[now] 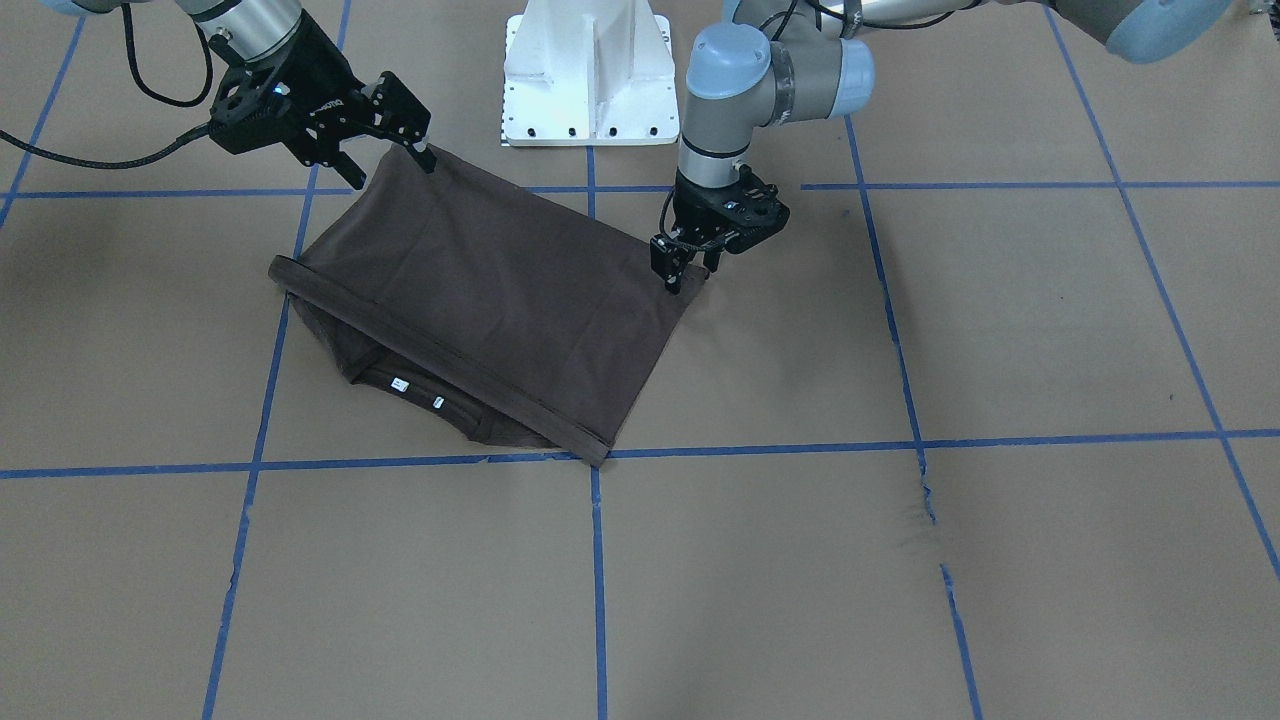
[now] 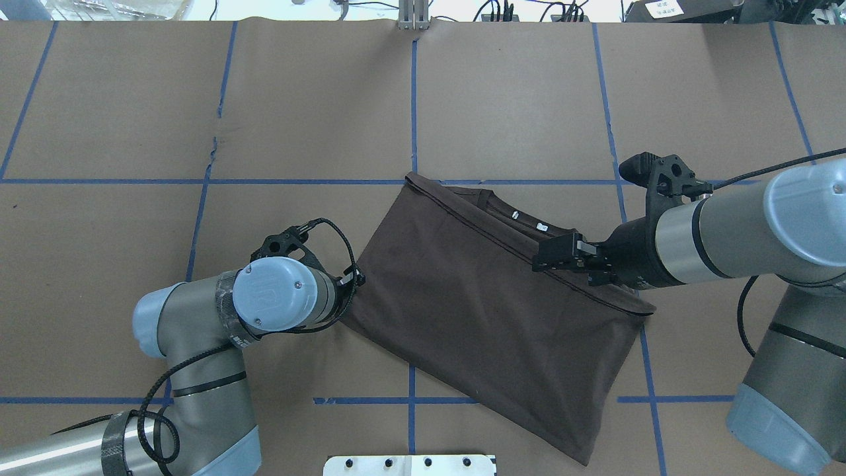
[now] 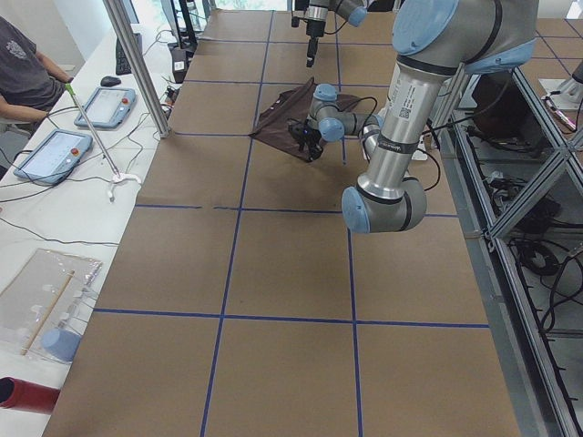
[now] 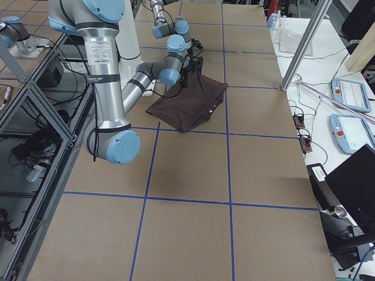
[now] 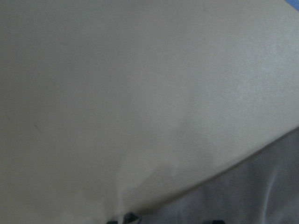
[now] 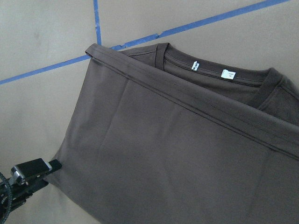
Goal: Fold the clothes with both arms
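The T-shirt (image 1: 480,290) lies flat on the tabletop (image 1: 900,560), doubled over once. Its hem (image 1: 440,362) runs straight across the garment just short of the collar (image 1: 420,392), whose two small white labels peek out beyond it. No sleeve shows, so both are probably tucked inside. The folded edge runs from one arm's fingers to the other's, and the hem and collar lie on the far side of the cloth from both. The left fingers (image 1: 670,272) sit low at one corner of that edge, with their tips right at the cloth. The left wrist camera shows only tabletop and a sliver of grey fabric, and I cannot tell whether they pinch the corner or merely rest beside it. The right fingers (image 1: 424,140) are near the opposite corner, spread apart and holding nothing. They seem to be raised above the shirt, since the right wrist camera looks down over most of it. Blue tape lines (image 1: 760,450) cross the tabletop under and around the garment, and the white pedestal (image 1: 590,80) stands behind both sets of fingers. As I judge it, the bottom-to-top fold is done. What seems left is to let go of the corner if it is held, then fold the long rectangle across once more and smooth the slight skew.
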